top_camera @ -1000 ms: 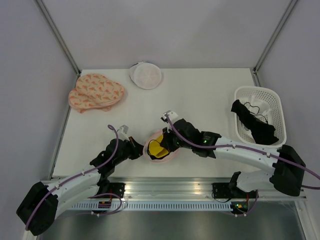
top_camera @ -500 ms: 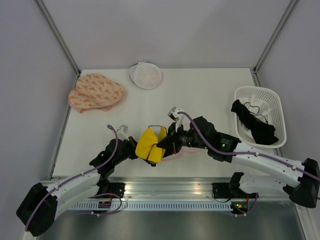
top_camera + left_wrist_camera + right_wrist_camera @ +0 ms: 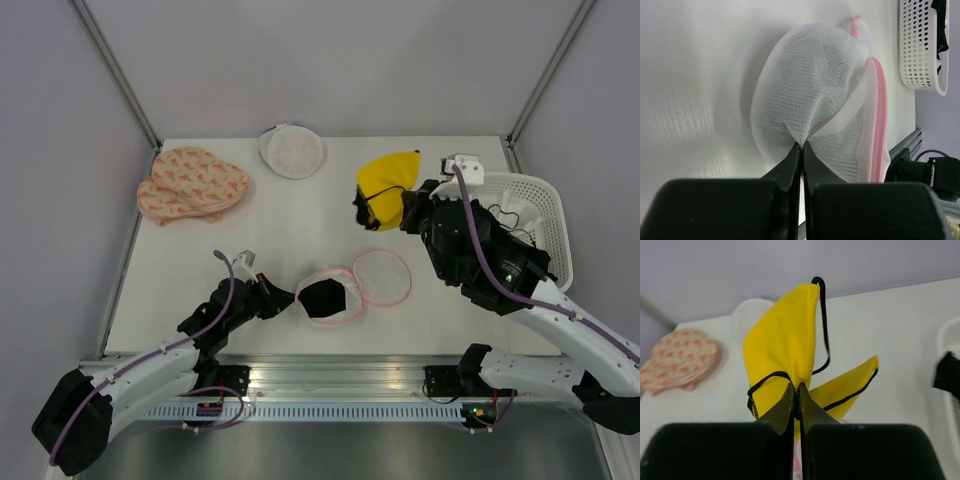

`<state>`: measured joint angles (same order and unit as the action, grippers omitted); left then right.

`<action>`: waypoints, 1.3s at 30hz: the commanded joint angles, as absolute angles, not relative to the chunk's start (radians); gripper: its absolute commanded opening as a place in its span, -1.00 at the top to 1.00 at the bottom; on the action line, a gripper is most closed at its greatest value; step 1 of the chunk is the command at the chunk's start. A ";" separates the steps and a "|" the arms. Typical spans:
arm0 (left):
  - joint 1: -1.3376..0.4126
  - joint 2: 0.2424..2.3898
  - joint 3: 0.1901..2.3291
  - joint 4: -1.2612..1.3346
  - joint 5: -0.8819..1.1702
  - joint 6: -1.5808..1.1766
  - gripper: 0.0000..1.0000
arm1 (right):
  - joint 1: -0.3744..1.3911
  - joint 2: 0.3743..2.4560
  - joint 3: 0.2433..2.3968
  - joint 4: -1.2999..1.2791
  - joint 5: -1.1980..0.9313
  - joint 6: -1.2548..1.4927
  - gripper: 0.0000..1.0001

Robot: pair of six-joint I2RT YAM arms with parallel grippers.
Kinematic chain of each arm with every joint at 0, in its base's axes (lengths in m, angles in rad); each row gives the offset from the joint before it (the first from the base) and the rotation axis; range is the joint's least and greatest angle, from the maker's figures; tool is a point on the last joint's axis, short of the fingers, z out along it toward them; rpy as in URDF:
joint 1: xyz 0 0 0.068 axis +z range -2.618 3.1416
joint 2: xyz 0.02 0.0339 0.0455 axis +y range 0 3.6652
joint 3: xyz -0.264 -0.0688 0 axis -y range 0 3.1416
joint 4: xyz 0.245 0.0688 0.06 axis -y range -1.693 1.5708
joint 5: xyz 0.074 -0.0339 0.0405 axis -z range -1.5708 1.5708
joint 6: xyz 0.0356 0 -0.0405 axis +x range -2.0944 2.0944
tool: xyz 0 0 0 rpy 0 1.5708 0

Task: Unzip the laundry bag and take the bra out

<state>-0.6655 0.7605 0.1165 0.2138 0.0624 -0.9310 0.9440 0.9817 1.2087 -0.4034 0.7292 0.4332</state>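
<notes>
Right pincer (image 3: 796, 385) grips one bra (image 3: 785, 335), left pincer (image 3: 801, 144) one laundry bag (image 3: 815, 85).

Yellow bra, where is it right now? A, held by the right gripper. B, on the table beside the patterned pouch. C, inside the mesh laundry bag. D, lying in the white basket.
A: the right gripper is shut on the yellow bra, holding it in the air, apart from the laundry bag.

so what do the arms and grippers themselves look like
The left arm and right arm have white links with bulky black joints, and a purple cable runs along each. The left gripper and right gripper are black, flat-sided and tapering.
</notes>
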 commanded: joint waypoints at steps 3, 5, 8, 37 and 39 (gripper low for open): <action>-0.669 0.744 0.152 0.193 0.077 -0.939 0.96 | 0.800 0.992 1.266 -0.548 1.086 0.459 0.99; -0.669 0.739 0.161 0.183 0.081 -0.936 0.96 | 0.686 1.005 1.264 -0.549 1.046 0.462 0.99; -0.669 0.727 0.167 0.163 0.083 -0.934 0.96 | 0.488 1.043 1.259 -0.560 0.952 0.479 0.99; -0.669 0.706 0.150 0.147 0.120 -0.948 0.96 | -0.156 1.588 1.114 -0.345 0.489 0.664 0.99; -0.669 0.703 0.150 0.152 0.121 -0.948 0.95 | -0.156 1.565 1.086 -0.350 0.479 0.666 0.99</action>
